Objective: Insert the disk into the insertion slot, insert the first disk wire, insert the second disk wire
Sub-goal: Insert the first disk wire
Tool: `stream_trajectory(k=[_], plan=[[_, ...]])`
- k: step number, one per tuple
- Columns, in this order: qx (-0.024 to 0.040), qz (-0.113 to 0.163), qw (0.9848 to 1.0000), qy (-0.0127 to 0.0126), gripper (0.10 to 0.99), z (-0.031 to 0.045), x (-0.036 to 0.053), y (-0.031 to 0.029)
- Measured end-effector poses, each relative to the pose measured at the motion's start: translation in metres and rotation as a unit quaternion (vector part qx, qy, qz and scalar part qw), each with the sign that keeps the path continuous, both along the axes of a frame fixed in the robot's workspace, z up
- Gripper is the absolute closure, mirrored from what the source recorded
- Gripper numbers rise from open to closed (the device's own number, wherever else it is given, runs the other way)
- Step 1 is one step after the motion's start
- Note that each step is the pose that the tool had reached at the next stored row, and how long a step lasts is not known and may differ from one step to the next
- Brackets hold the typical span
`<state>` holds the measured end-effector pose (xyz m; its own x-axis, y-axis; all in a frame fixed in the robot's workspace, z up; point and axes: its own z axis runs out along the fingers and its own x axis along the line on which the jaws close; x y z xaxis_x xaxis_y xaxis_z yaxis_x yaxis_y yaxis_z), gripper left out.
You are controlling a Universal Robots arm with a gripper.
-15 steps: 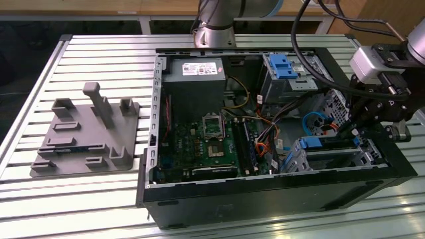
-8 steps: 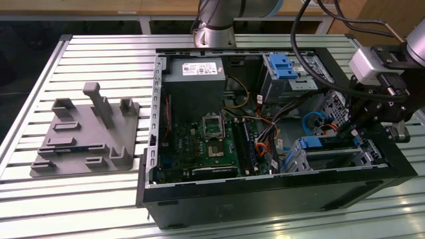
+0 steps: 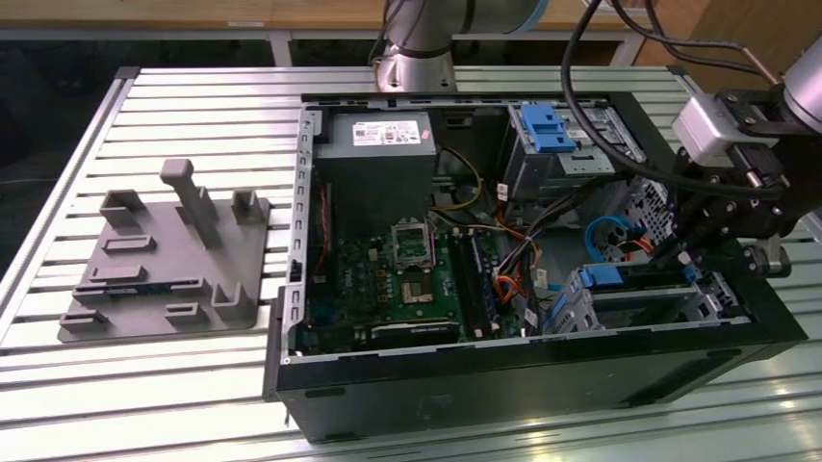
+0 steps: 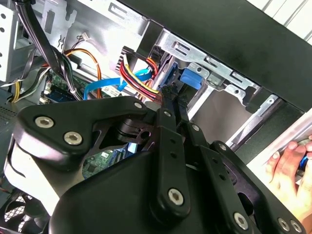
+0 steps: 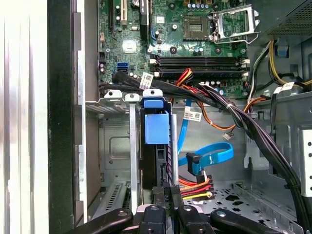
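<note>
Disk (image 5: 156, 127) sits in the slot (image 3: 649, 306), straight ahead of my end effector (image 5: 169, 191), which looks pinched shut on the red-yellow wire (image 5: 197, 186) at its plug. I reckon: keep it square to the disk's socket, push slow, no forcing.

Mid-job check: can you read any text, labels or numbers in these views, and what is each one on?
No text can be read.
White sticker on the grey metal power supply box, exterior view: print too small.
White paper tag on the black cable bundle, first wrist view: too small.
Second white paper tag, same bundle: too small.
Green motherboard markings: too small.
</note>
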<state>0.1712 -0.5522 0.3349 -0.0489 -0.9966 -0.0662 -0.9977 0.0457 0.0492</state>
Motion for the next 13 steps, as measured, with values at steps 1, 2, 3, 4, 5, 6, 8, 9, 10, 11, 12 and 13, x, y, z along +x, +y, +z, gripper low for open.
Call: stream_trajectory(k=[1, 2, 3, 4, 5, 6, 8, 9, 10, 11, 12, 13], plan=[[0.0000, 0.000, 1.0000, 0.0000, 0.925, -0.0003, 0.0000, 0.0000], [0.0000, 0.000, 1.0000, 0.0000, 0.925, -0.0005, 0.0000, 0.0000], [0.0000, 0.000, 1.0000, 0.0000, 0.925, -0.0008, 0.0000, 0.0000], [0.0000, 0.000, 1.0000, 0.0000, 0.925, -0.0010, 0.0000, 0.0000], [0.0000, 0.000, 1.0000, 0.0000, 0.925, -0.0013, 0.0000, 0.0000], [0.0000, 0.000, 1.0000, 0.0000, 0.925, -0.0016, 0.0000, 0.0000], [-0.0001, 0.000, 1.0000, 0.0000, 0.925, -0.0021, 0.0000, 0.0000], [0.0000, 0.000, 1.0000, 0.0000, 0.925, -0.0024, 0.0000, 0.0000], [0.0000, 0.000, 1.0000, 0.0000, 0.925, -0.0026, 0.0000, 0.0000], [-0.0001, 0.000, 1.0000, 0.0000, 0.925, -0.0029, 0.0000, 0.0000], [0.0000, 0.000, 1.0000, 0.0000, 0.925, -0.0032, 0.0000, 0.0000], [0.0000, 0.000, 1.0000, 0.0000, 0.925, -0.0036, 0.0000, 0.0000]])
